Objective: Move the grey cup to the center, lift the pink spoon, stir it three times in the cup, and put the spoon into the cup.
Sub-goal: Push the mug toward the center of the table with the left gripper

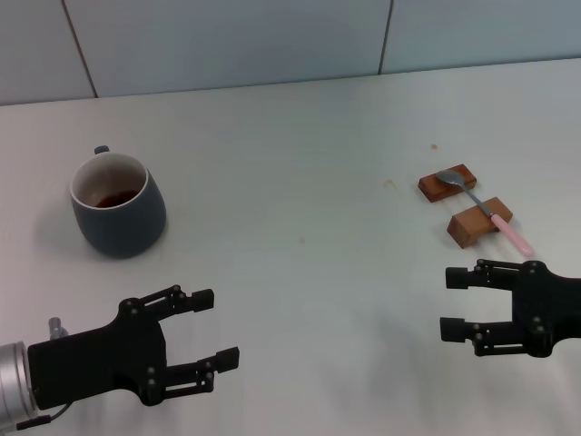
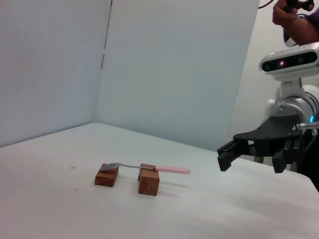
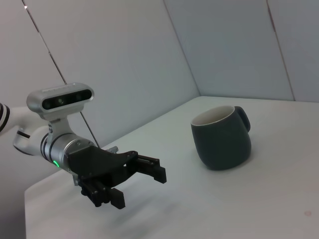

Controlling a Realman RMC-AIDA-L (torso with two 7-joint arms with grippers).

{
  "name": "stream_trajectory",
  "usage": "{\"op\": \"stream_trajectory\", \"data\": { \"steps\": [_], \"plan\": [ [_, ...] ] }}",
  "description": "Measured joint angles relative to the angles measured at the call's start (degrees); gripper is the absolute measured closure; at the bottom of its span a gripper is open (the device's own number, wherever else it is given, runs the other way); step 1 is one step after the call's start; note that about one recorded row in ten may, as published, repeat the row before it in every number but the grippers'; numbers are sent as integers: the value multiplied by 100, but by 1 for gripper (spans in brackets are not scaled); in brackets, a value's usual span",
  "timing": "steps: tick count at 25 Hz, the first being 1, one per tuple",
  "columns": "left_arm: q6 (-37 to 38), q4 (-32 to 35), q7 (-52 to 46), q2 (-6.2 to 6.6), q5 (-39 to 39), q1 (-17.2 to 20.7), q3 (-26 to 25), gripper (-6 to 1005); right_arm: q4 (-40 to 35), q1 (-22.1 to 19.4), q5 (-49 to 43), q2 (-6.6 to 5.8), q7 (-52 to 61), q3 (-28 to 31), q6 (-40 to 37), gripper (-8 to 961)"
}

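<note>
The grey cup (image 1: 118, 205) stands upright on the white table at the left, handle turned to the back, brownish residue inside; it also shows in the right wrist view (image 3: 221, 137). The pink spoon (image 1: 486, 211) lies across two brown wooden blocks at the right, silver bowl on the far block, pink handle toward the front; it also shows in the left wrist view (image 2: 149, 168). My left gripper (image 1: 209, 329) is open and empty, in front of the cup. My right gripper (image 1: 451, 303) is open and empty, in front of the spoon.
The two wooden blocks (image 1: 447, 183) (image 1: 477, 221) carry the spoon. A grey tiled wall (image 1: 272, 36) bounds the table's far edge. Small brown specks (image 1: 433, 146) lie on the tabletop near the blocks.
</note>
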Motion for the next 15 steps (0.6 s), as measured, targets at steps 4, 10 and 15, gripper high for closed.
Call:
{"op": "stream_trajectory", "data": {
  "steps": [4,10,15],
  "plan": [
    [4,0,0,0,0,4,0,180,0,20,-2,15,-6,1,4,127],
    [13,-2,4,0,-12,21,-11,195,0,27,-2,18,-8,4,5,127],
    [207,82,84,20,-249,41,-152,207,0,23,-2,18,-26,6,5,128]
  ]
}}
